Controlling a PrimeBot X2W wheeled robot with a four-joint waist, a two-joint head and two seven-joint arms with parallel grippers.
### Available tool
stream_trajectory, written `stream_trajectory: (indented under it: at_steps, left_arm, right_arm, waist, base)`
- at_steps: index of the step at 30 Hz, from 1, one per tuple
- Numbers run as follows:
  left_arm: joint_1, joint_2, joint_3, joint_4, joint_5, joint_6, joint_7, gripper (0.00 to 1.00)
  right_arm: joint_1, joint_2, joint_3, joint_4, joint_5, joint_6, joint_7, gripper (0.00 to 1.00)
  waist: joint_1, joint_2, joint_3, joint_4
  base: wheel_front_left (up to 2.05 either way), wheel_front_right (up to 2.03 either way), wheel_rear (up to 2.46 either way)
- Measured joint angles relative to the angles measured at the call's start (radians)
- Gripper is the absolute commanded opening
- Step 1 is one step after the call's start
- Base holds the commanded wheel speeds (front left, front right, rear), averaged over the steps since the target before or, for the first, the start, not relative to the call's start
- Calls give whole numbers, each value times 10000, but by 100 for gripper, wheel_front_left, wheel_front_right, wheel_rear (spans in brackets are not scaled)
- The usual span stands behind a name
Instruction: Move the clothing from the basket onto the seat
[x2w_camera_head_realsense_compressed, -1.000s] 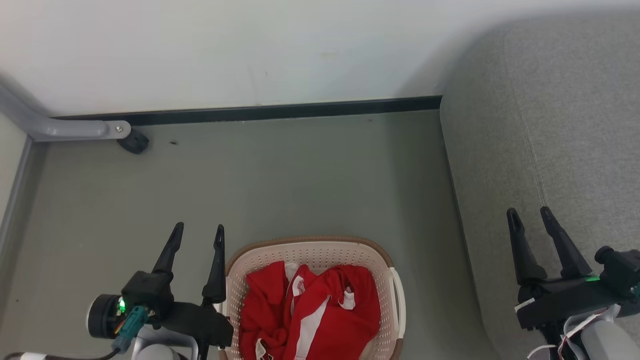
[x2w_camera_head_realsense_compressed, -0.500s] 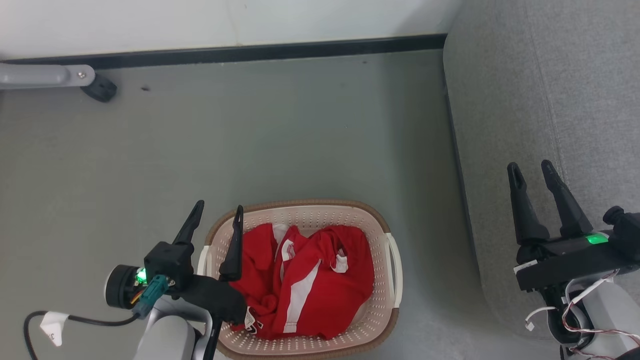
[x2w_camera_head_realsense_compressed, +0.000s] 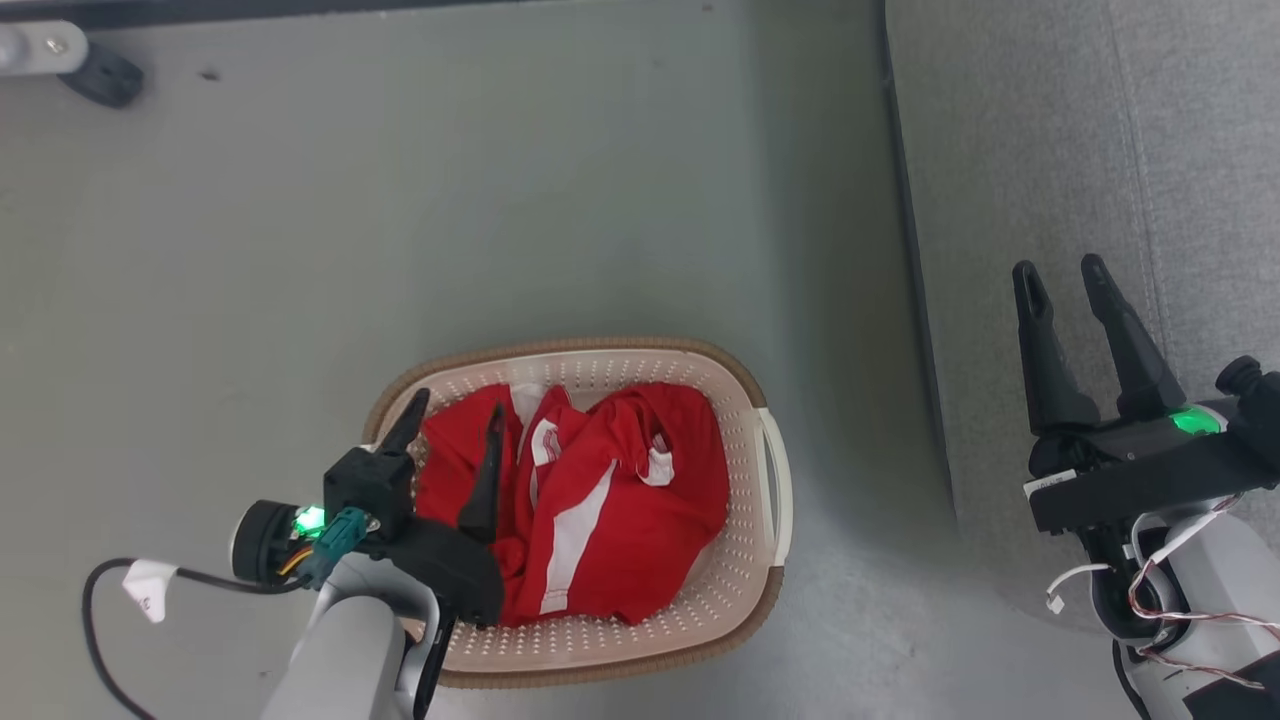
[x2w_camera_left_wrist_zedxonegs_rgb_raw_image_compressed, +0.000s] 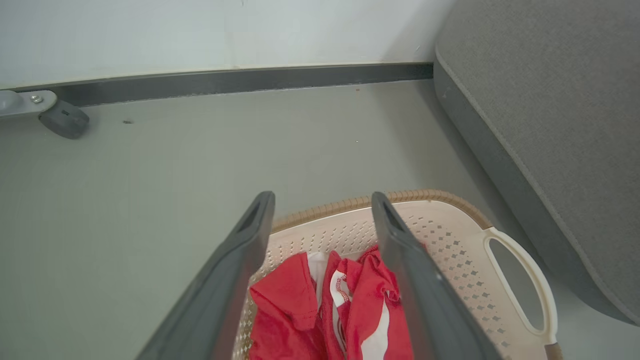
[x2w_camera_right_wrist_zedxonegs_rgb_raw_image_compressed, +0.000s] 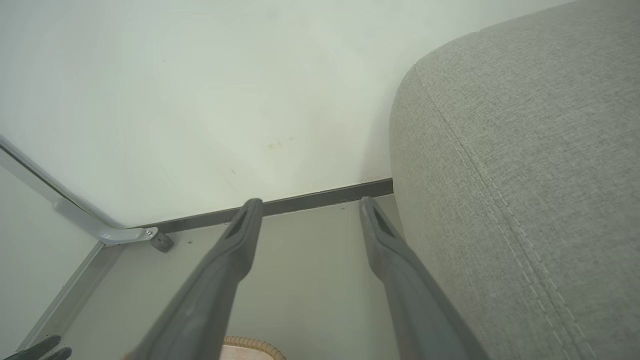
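Overhead, from the head view: open grey-green floor (x2w_camera_head_realsense_compressed: 500, 200) runs far and left of the basket (x2w_camera_head_realsense_compressed: 742, 560), bounded at the far left by one black caster (x2w_camera_head_realsense_compressed: 100, 78) under a grey metal bracket (x2w_camera_head_realsense_compressed: 30, 45). A strip of bare floor separates the basket's right handle from the straight edge of the seat (x2w_camera_head_realsense_compressed: 1100, 150). Count: one basket, one seat, two grippers. The basket holds the clothing (x2w_camera_head_realsense_compressed: 600, 480), a crumpled red heap with white stripes; the number of garments cannot be told. The left gripper (x2w_camera_head_realsense_compressed: 457, 403) hangs over the basket's left part, fingers spread, one above the rim and one above the red cloth; contact cannot be judged. The right gripper (x2w_camera_head_realsense_compressed: 1058, 267) hovers over the seat's near left edge, fingers spread, nothing between them.

Left wrist view: the two fingers stand apart, framing the basket's far wall and the clothing inside. One cream handle (x2w_camera_left_wrist_zedxonegs_rgb_raw_image_compressed: 520, 285) shows on the right, near the seat's rounded edge. A dark baseboard (x2w_camera_left_wrist_zedxonegs_rgb_raw_image_compressed: 225, 82) closes the floor at the far wall.

Right wrist view: the fingers stand apart over bare floor, the seat just to their right; a sliver of brown rim sits at the near edge.
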Motion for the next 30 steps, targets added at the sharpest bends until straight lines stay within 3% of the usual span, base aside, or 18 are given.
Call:
stream_trajectory:
  at_steps: [30]
  left_arm:
    - [-2170,2,-1795,2819,-1429,282,468,100]
  right_arm:
    - [-1418,-144,757,-727,213,0,-75,100]
  waist:
    - [-1,-1,2234,-842]
  base:
    - [0,0,0]
